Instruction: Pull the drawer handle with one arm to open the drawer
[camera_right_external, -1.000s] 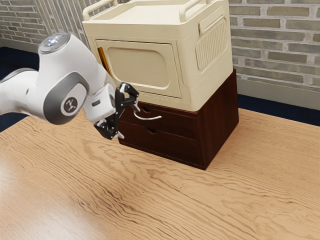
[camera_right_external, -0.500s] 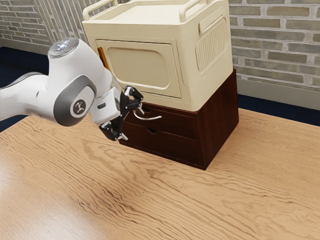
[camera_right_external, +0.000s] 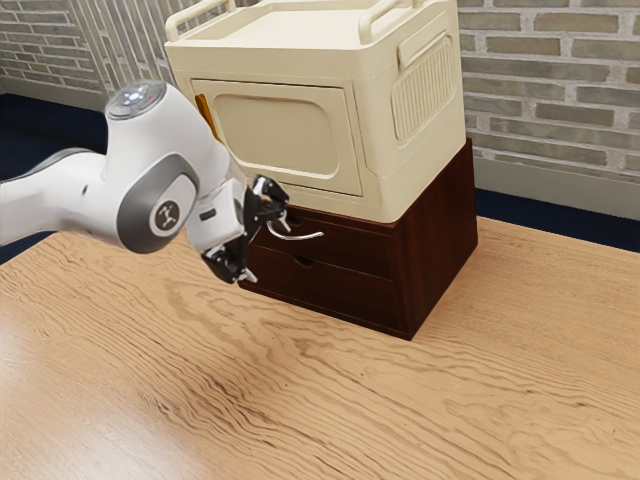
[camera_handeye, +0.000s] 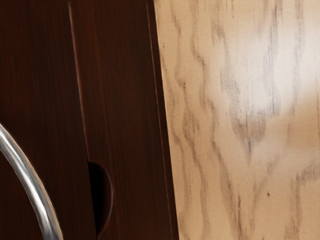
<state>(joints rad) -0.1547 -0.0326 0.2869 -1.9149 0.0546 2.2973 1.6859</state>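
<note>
**Drawer Shut, Handle Ungripped as Robot Arm Closes the Gap**

A white robot arm (camera_right_external: 60, 200) reaches in from the exterior view's left, its black gripper (camera_right_external: 267, 248) poised just left of the frame's center, at the front of a dark wooden cabinet (camera_right_external: 440, 240). The two fingers stand spread apart, one above the other, with nothing pinched between them. The curved metal handle (camera_right_external: 295, 237), the object of the pull, sits near the center of the frame on the upper drawer (camera_right_external: 350, 248), beside the upper finger; whether the two touch cannot be told. In the wrist view, the handle's bright arc crosses the dark wood near the notch (camera_handeye: 101, 197) of the cabinet's front.

Of the job itself, the approach looks largely done; the rest is ahead. The upper drawer appears flush with the cabinet, no gap showing, and the lower drawer (camera_right_external: 345, 292) looks shut as well. Left to do, by all appearances: line the fingers up on either side of the handle, close on it, and draw it straight out over the wood-grained table (camera_right_external: 300, 410). The slender, bowed bar could slip away if caught only near its end. Atop the cabinet, in the upper middle of the frame, rests a cream-colored unit (camera_right_external: 280, 130), a brick wall (camera_right_external: 560, 60) behind it.
</note>
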